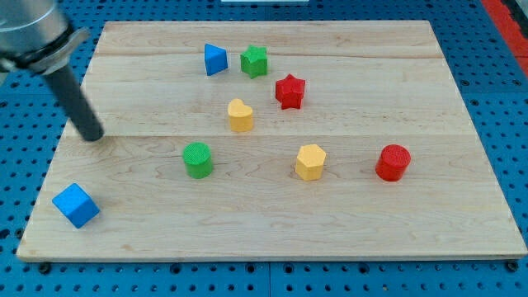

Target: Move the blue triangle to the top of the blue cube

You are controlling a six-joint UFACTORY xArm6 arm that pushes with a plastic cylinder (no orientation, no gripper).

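The blue triangle (214,59) lies near the view's top, left of centre, beside a green star (255,61). The blue cube (76,205) sits at the view's bottom left, near the board's corner. My tip (92,135) rests on the board at the left side, above the blue cube and well to the lower left of the blue triangle, touching no block.
A red star (289,91), a yellow heart-shaped block (240,115), a green cylinder (198,159), a yellow hexagon (310,162) and a red cylinder (393,162) are spread over the wooden board (429,231). Blue pegboard surrounds the board.
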